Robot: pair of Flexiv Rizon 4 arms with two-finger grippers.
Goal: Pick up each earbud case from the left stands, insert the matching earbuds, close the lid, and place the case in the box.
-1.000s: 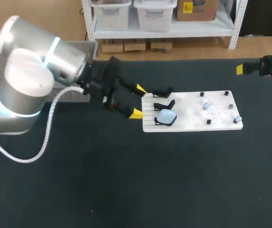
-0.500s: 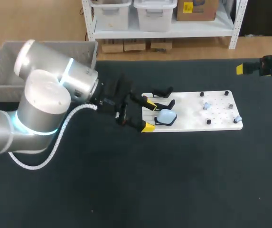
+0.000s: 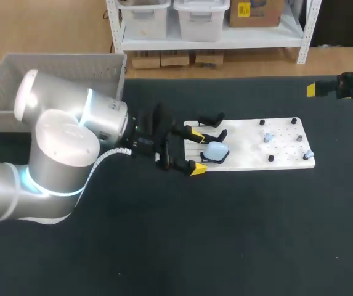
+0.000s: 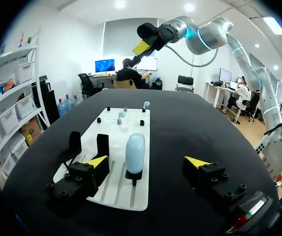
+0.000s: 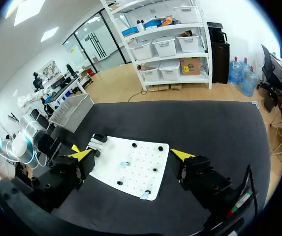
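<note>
Case (image 3: 215, 151), pale blue, sits on a black stand at the left end of the white board (image 3: 250, 148); two more stands (image 3: 212, 118) are next to it; the left claw (image 3: 196, 150) is wide open right by the case, one yellow tip on each side, not touching it; small earbuds (image 3: 267, 137) lie at the board's right end; the grey box (image 3: 53, 68) is at the table's far left corner; the right claw (image 3: 315, 90) hangs well apart at the far right edge.

From the left wrist, the left claw (image 4: 147, 161) is wide open and holds nothing; the case (image 4: 135, 153) stands upright in the gap between the fingers, touching neither; the board (image 4: 121, 194) lies under it, with earbuds (image 4: 146, 104) at its far end.

From the right wrist, the right claw (image 5: 132, 154) is wide open and holds nothing; the board (image 5: 141, 160) shows between its fingers, well ahead; the box (image 5: 72, 110) is past the board.
</note>
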